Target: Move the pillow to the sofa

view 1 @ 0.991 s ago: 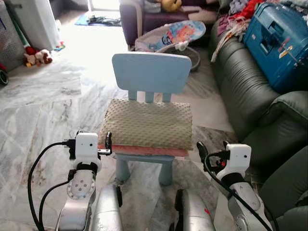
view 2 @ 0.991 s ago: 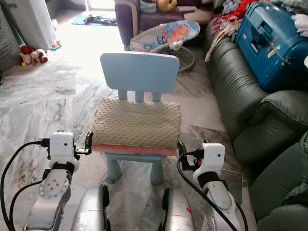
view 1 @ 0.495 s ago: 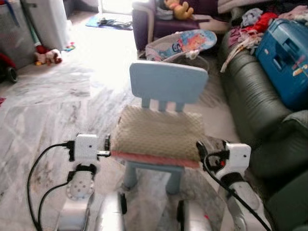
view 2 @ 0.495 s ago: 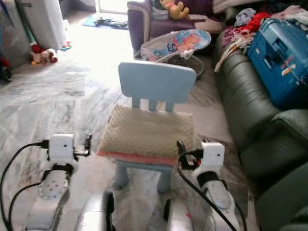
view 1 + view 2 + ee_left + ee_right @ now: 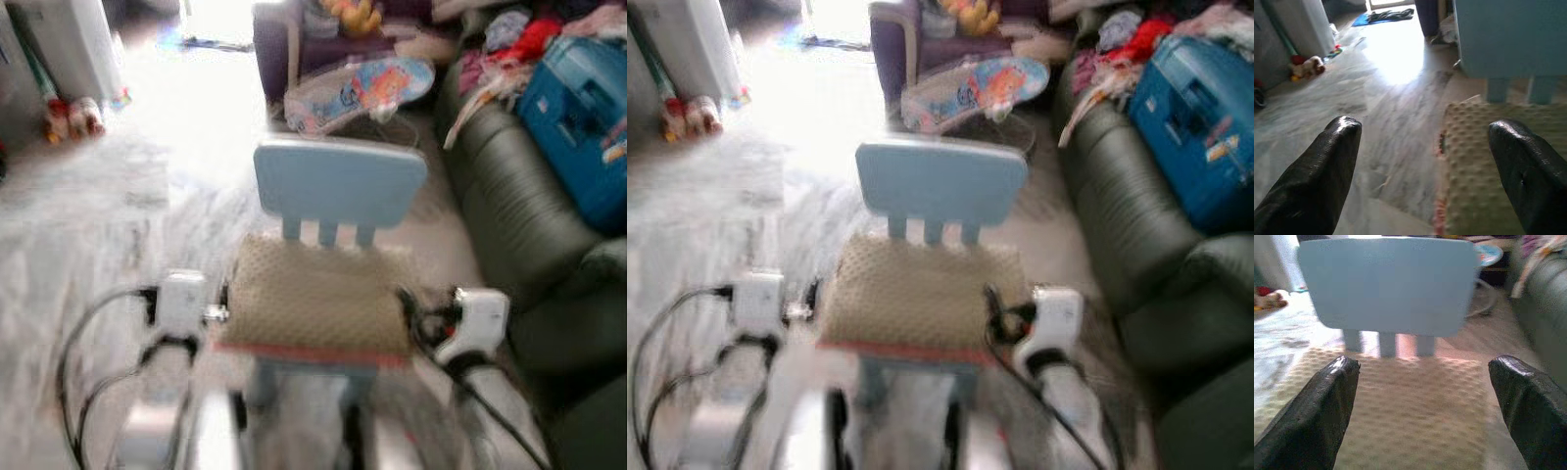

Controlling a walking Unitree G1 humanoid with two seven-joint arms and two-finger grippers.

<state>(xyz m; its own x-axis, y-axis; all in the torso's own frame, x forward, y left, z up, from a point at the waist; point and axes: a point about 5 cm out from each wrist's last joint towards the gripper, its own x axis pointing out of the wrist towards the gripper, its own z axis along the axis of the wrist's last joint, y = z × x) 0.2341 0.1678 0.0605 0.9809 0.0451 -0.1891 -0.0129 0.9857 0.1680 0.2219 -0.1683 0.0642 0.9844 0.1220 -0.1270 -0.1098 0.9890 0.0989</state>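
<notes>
Left gripper [image 5: 224, 299] and right gripper [image 5: 404, 304], both spread wide, flank the seat's front corners, likely to clamp from both sides. Pillow [image 5: 318, 304] lies flat on the blue chair [image 5: 338, 183]. Sofa [image 5: 500, 186] beyond, right.

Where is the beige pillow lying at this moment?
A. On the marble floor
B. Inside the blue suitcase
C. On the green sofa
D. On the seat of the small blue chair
D: the pillow lies flat on the seat of the blue chair, in front of its backrest.
</notes>
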